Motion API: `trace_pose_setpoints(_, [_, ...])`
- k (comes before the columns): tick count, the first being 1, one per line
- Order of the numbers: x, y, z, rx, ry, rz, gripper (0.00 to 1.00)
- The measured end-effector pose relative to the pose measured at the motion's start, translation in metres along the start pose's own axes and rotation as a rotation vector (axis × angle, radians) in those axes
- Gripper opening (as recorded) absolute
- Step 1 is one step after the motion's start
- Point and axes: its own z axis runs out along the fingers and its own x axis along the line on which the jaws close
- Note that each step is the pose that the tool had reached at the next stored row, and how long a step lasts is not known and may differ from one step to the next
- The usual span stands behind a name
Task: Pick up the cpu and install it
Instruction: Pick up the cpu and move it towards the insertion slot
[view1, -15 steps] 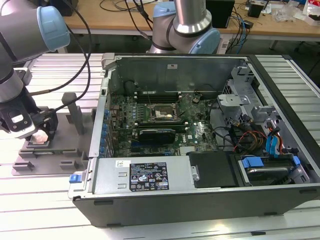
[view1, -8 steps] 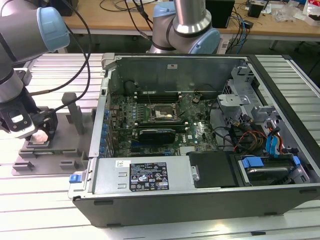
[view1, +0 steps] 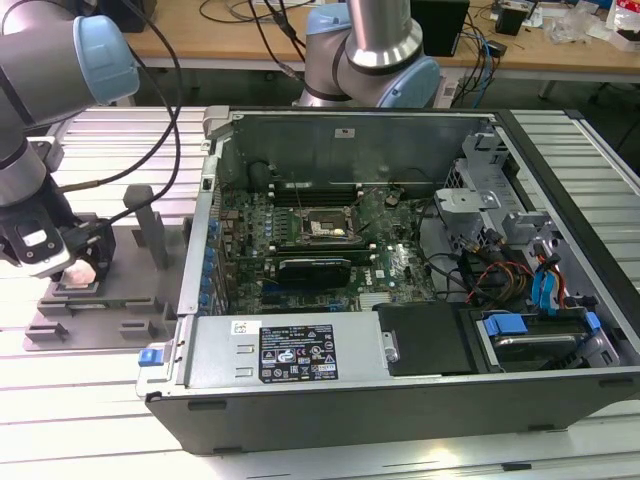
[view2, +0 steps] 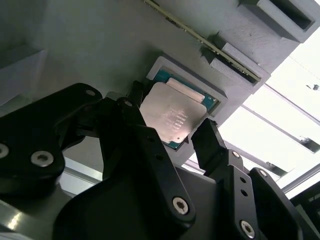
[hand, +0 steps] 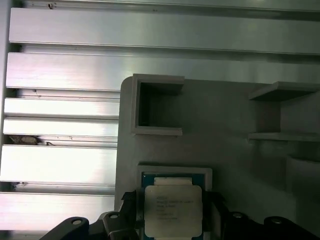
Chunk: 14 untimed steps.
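The exterior view stands well back and high, looking down across the open computer case (view1: 400, 250), with the gripper (view1: 75, 262) at the exterior view's left edge. Both wrist views ride close behind the gripper and look past it onto the grey holder (hand: 225, 115) below. They share the cpu (view2: 170, 115) lying directly beneath the gripper.

Arm (view1: 35, 110): one, at the exterior view's left, elbow raised, wrist turned downward. Gripper (view1: 78, 268): black, two fingers (view2: 137, 107) (seen in both wrist views), pointing down, parted, gap between tips.
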Motion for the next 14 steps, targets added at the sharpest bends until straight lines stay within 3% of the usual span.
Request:
trace_pose_setpoints(1, [0.0,0.0,0.0,0.0,0.0001,0.0,0.66])
trace_pose_setpoints(2, [-0.0003,0.0002,-0.0054,0.0,0.0001,0.0,0.66])
trace_pose_setpoints(6, [-0.0002,0.0001,-0.0026,-0.0001,0.0002,0.0,0.66])
trace_pose_setpoints(7, [-0.0002,0.0,-0.0025,-0.0001,0.0002,0.0,0.65])
trace_pose_setpoints(8, [-0.0002,0.0001,-0.0024,-0.0001,0.0002,0.0,0.58])
trace_pose_setpoints(14, [-0.0002,0.0,-0.0018,-0.0003,0.0003,0.0,0.55])
